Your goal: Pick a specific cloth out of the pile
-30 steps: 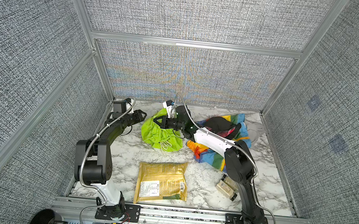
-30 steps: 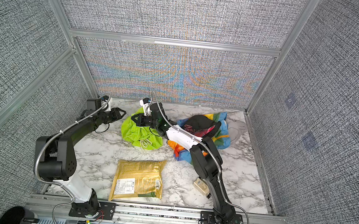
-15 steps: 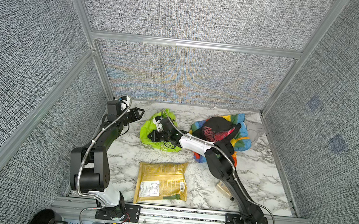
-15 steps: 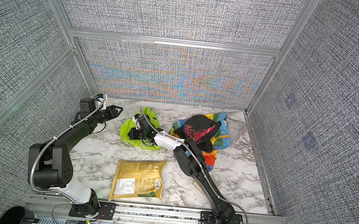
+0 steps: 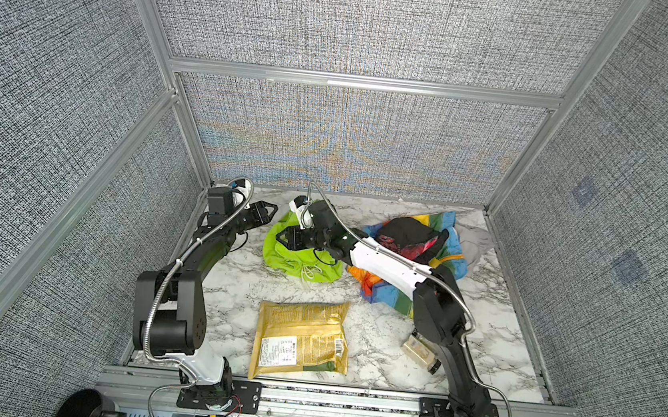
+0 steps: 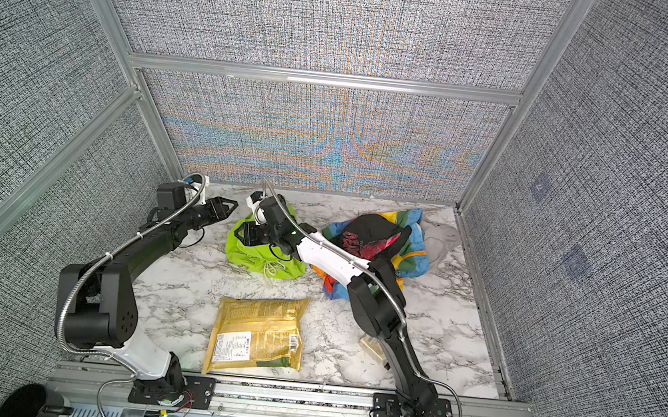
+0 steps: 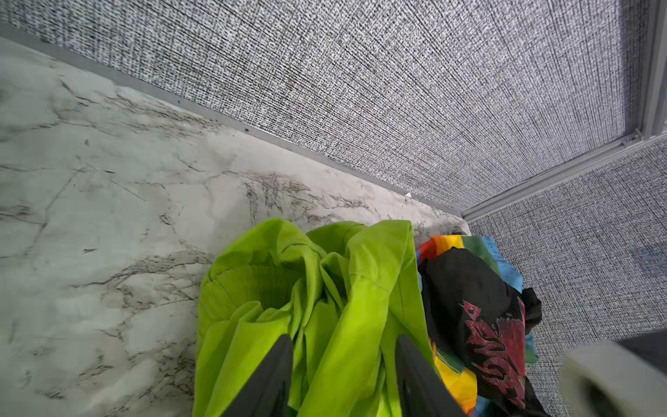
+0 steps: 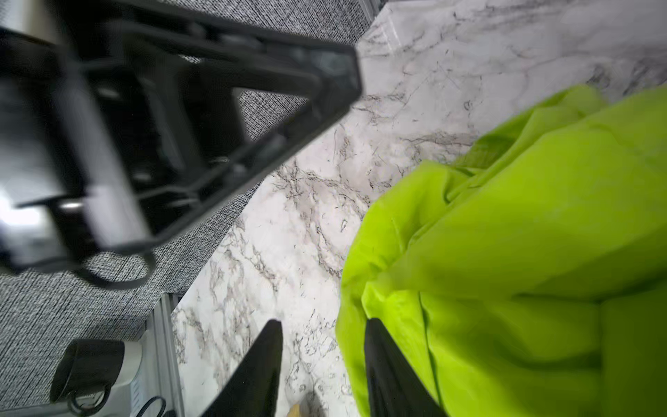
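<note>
the cloth [image 5: 298, 256] is lying crumpled on the marble table [image 5: 232, 291], towards the back and left of centre in both top views. it is bright lime green, thin and shiny, with white cords [image 5: 309, 272] trailing from its near edge. it is sitting just left of the pile [image 5: 416, 251], where a black cloth [image 5: 405, 235] with red print is resting on a rainbow cloth [image 5: 382, 293]; whether green and rainbow are touching cannot be told.

the top views alone are showing the cords, a yellow packet [image 5: 301, 338] near the front and a small item [image 5: 419, 349] by the right arm's base. the left wrist view alone is showing the cloth's deep folds [image 7: 325, 289] and the red print [image 7: 494, 343] close up. the right wrist view alone is showing bare marble [image 8: 288, 234] lying between the cloth's edge [image 8: 505, 252] and the left gripper [image 8: 339, 83].

the left arm is reaching from the front left corner towards the back. the left gripper [image 5: 267, 211] is hovering just left of the cloth with its jaws parted and nothing between them. the right arm is stretching from the front right across the rainbow cloth. the right gripper [image 5: 283, 239] is moving well above the cloth's left part, jaws partly apart; in its wrist view one finger [image 8: 382, 361] is showing against green fabric and the other [image 8: 260, 361] over marble, with no fabric between them.
</note>
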Controlling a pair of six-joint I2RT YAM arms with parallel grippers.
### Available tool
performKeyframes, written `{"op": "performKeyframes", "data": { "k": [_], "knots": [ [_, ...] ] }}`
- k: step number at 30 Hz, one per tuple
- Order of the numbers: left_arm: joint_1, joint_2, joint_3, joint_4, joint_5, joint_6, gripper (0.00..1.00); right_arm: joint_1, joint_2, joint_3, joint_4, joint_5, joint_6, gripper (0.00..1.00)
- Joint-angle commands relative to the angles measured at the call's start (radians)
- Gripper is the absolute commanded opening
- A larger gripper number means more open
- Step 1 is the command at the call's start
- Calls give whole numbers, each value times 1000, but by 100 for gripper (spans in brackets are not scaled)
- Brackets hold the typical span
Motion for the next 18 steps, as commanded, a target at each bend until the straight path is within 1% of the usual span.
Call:
{"op": "performKeyframes", "data": {
  "k": [1, 5, 9, 11, 15, 18],
  "knots": [
    [-22, 3, 13, 14, -3, 31, 50, -6, -92, -76, -3, 98, -70, 42],
    [-50, 5, 29, -29, -39, 62, 50, -47, -172, -174, -7, 200, -71, 42],
    [-64, -6, 31, -43, -65, 84, 50, -98, -197, -226, -46, 273, -53, 42],
    [-66, -15, 31, -48, -77, 91, 50, -119, -210, -268, -38, 312, -36, 41],
    [-65, -15, 31, -47, -75, 92, 50, -145, -196, -294, -60, 361, -17, 36],
    [-65, -13, 33, -46, -68, 88, 50, -156, -155, -278, -81, 349, -9, 33]
  ]
}}
